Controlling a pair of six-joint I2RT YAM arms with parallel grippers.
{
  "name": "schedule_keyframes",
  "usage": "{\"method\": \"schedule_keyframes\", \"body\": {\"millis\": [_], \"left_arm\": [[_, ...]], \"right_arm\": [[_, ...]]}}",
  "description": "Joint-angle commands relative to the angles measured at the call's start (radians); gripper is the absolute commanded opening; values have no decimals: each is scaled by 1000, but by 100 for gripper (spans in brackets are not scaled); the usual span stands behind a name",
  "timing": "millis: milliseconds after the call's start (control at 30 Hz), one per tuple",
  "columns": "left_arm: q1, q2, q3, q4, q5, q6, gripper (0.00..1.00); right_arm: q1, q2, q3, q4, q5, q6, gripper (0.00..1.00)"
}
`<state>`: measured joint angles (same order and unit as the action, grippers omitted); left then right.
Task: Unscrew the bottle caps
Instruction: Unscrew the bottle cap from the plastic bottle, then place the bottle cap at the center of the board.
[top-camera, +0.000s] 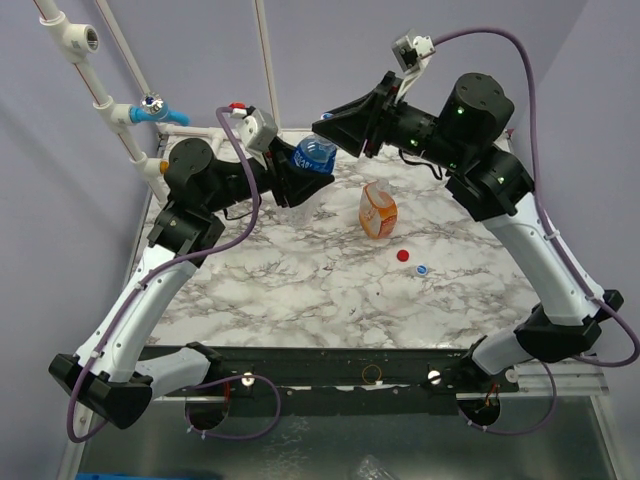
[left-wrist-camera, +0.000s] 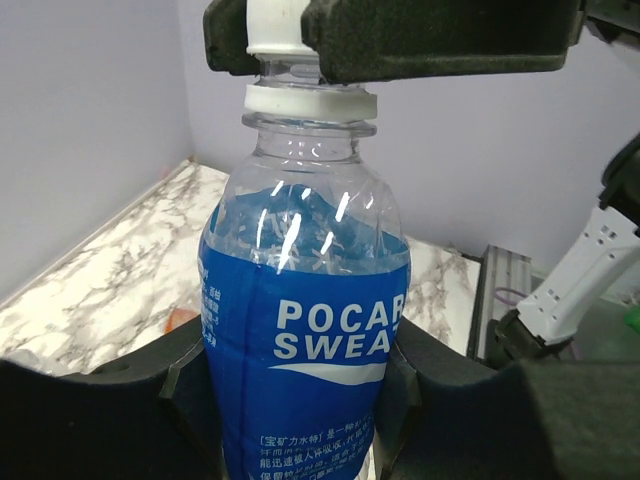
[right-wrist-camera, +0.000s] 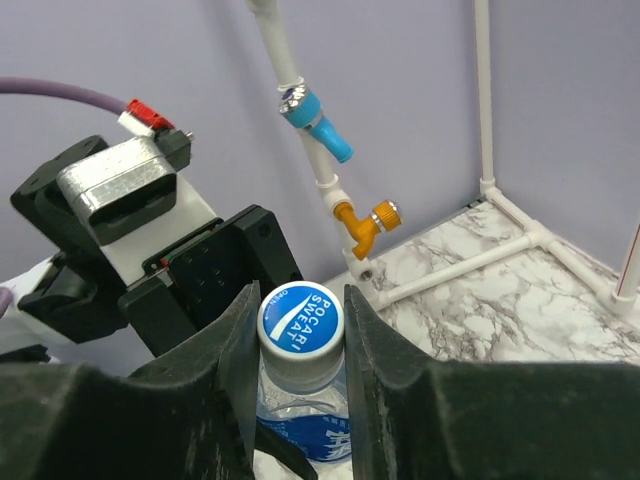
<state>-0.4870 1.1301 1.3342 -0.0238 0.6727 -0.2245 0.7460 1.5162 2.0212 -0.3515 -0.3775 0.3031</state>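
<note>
Progress of cap removal: a red cap (top-camera: 403, 254) and a small blue-and-white cap (top-camera: 421, 269) lie loose on the tabletop (top-camera: 280, 290) beside the orange bottle (top-camera: 378, 210), so two caps appear to be done. The blue-labelled bottle (left-wrist-camera: 300, 330) is held up off the tabletop, and its printed cap (right-wrist-camera: 300, 318) is not yet removed. Left fingers (left-wrist-camera: 100, 420) clamp the bottle's body on both sides. Right fingers (right-wrist-camera: 390, 400) are closed tight on the printed cap's sides, placed for a twist.
</note>
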Motion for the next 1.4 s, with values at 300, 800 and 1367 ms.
{"method": "schedule_keyframes", "body": {"millis": [300, 800, 1367], "left_arm": [[-1, -30, -6, 19, 504, -138, 0], [1, -101, -105, 39, 449, -89, 0], [5, -143, -154, 41, 404, -65, 0]], "right_arm": [[-6, -165, -26, 105, -497, -166, 1], [-106, -346, -506, -93, 555, -83, 1], [-394, -273, -1225, 109, 689, 248, 1]]}}
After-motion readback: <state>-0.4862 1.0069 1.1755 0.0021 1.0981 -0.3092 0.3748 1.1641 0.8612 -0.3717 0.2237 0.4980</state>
